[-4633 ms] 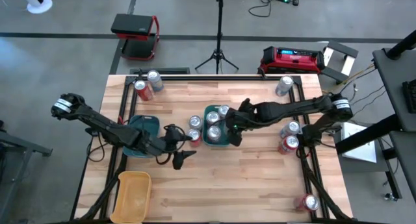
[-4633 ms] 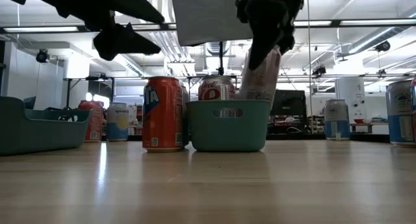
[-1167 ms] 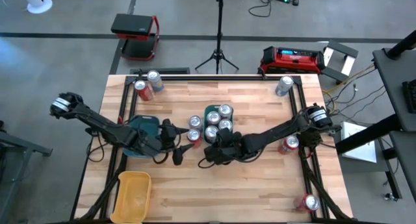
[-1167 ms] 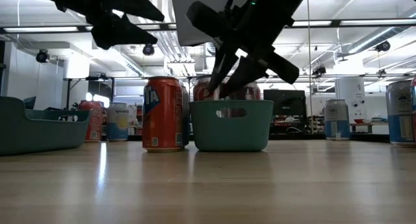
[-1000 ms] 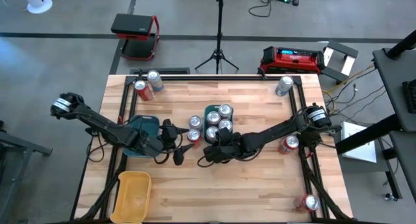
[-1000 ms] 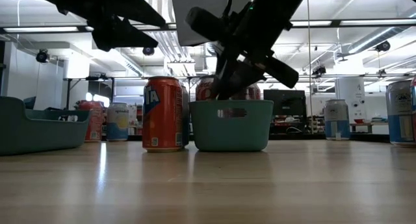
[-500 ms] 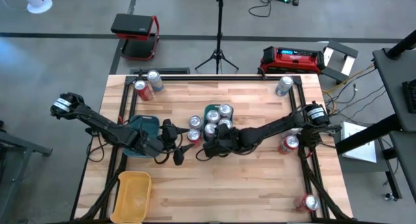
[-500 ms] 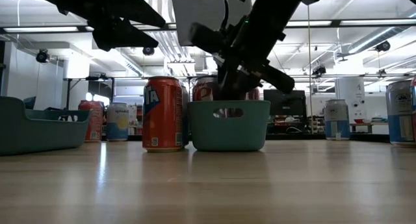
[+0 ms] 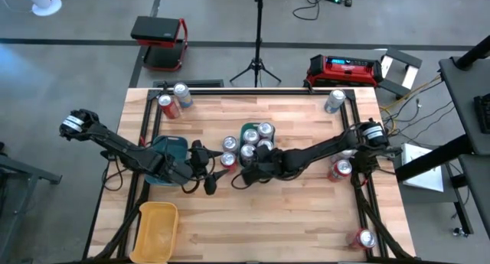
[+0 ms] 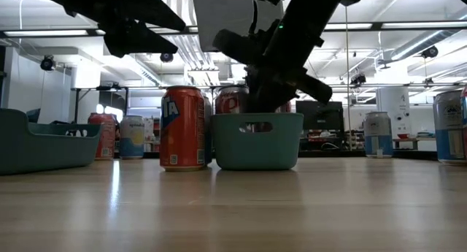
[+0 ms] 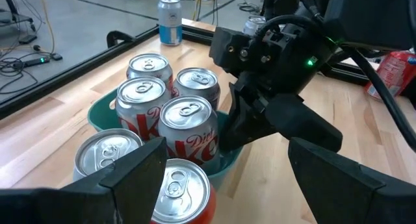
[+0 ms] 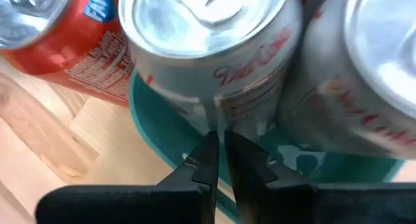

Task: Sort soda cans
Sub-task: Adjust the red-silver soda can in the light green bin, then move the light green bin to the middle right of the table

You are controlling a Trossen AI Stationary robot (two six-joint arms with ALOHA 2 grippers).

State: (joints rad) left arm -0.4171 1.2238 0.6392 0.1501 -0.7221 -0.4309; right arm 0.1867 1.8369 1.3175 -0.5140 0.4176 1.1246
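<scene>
The 4 silver diet cans (image 11: 187,126) stand packed upright in the green bin (image 9: 253,166) at mid-table, and an orange-red can (image 10: 182,128) stands just beside the bin on its left-arm side, with another silver-topped can (image 9: 229,144) next to it. More cans (image 9: 173,98) wait at the far left corner of the table, and others along the right edge.

The right gripper (image 12: 220,160) is down at the bin's near rim, fingers pinched almost together with only a thin slit between them, holding nothing — the tips sit right at the green wall, just under the nearest silver can (image 12: 208,42). From where I stand it looks like it is nudging or hooking the bin rather than picking. To do that well I would keep the tips low on the rim and push slowly and level, so the tall cans do not rock or topple against one another.

The left gripper (image 11: 221,178) hovers spread wide just above the orange-red can, empty — a straight drop would not put that can between its fingers, and the right arm (image 9: 321,149) is close.
</scene>
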